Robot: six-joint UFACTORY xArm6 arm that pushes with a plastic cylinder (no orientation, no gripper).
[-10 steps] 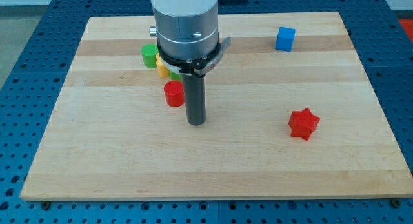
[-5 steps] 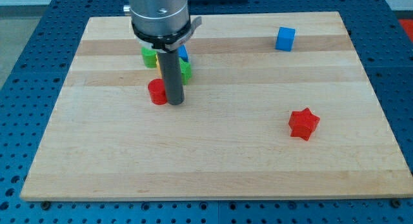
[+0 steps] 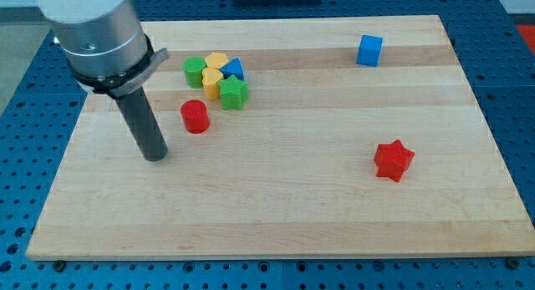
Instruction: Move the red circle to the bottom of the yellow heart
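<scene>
My tip is being held apart from every block, at 8 o'clock of the red circle. The circle is being seen at 7 o'clock of the yellow heart.

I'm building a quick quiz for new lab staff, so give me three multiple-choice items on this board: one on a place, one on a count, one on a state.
1. Where is my tip relative to the red circle?
A. to the view's right of it
B. to the view's lower left of it
C. on top of it

2. How many red blocks are on the board?
A. one
B. two
C. three

3. Is my tip touching the red circle?
A. yes, pressed against it
B. no, bare wood shows between them
C. it cannot be seen

Answers:
1 B: the rod's end rests left of and below the circle.
2 B: the red circle and the red star are the only red ones.
3 B: a gap of board separates the tip from the circle.
</scene>
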